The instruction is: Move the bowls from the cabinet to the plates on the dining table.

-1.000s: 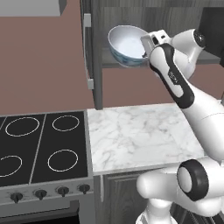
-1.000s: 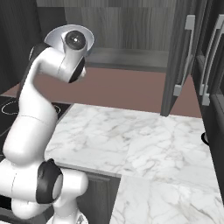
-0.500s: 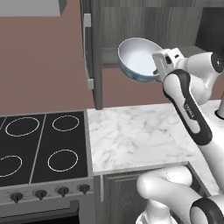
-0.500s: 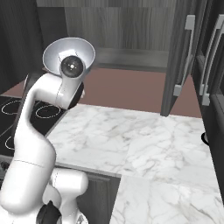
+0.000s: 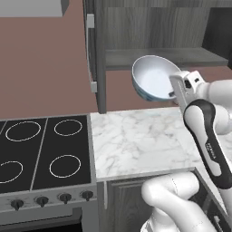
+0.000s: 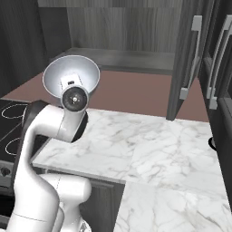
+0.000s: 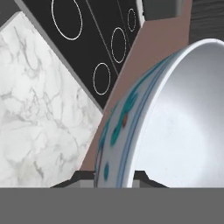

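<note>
The patterned bowl [image 5: 154,79] has swung out of the cabinet [image 5: 149,31], now over the counter [image 5: 136,140]; gripper [image 7: 114,177] pinches its rim — rigid, glossy, probably breakable and slip-prone.

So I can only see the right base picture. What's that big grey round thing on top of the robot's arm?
Observer: It's a bowl, white with blue-green patterns outside; the hand view shows them.
Operator: Is the robot holding it?
Observer: Yes, the claw is shut on its rim, one finger each side.
Operator: Is it flat like for soup?
Observer: No, it's tipped on its side, with its white inside facing the left base camera.
Operator: What's under it?
Observer: A marble counter beside a black stove.
</note>
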Robot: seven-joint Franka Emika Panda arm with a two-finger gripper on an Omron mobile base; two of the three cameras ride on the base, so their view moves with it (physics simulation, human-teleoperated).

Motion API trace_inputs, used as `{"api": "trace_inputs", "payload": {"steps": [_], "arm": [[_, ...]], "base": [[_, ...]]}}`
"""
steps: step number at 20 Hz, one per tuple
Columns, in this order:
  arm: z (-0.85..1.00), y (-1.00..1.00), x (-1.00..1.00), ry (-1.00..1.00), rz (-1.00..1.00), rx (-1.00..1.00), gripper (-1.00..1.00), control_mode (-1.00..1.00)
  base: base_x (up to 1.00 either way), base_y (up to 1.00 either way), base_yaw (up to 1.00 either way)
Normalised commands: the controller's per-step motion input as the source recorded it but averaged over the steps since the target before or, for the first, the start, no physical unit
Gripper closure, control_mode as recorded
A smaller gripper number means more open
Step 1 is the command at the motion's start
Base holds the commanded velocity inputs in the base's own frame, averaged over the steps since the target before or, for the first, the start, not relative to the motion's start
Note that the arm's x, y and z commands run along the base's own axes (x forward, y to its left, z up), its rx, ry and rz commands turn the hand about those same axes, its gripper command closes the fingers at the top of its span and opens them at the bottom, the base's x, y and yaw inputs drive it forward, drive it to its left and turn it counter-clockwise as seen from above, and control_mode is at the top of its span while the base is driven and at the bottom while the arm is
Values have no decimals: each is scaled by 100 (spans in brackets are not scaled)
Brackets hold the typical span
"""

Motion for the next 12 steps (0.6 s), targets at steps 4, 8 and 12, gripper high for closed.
{"api": "trace_inputs", "payload": {"steps": [4,8,12], "arm": [[-68,0,-38,0,0,0,100,-100],[-83,0,-24,0,-1,0,100,-100],[-83,0,-13,0,-1,0,100,-100]], "base": [[0,0,0],[0,0,0],[0,0,0]]}}
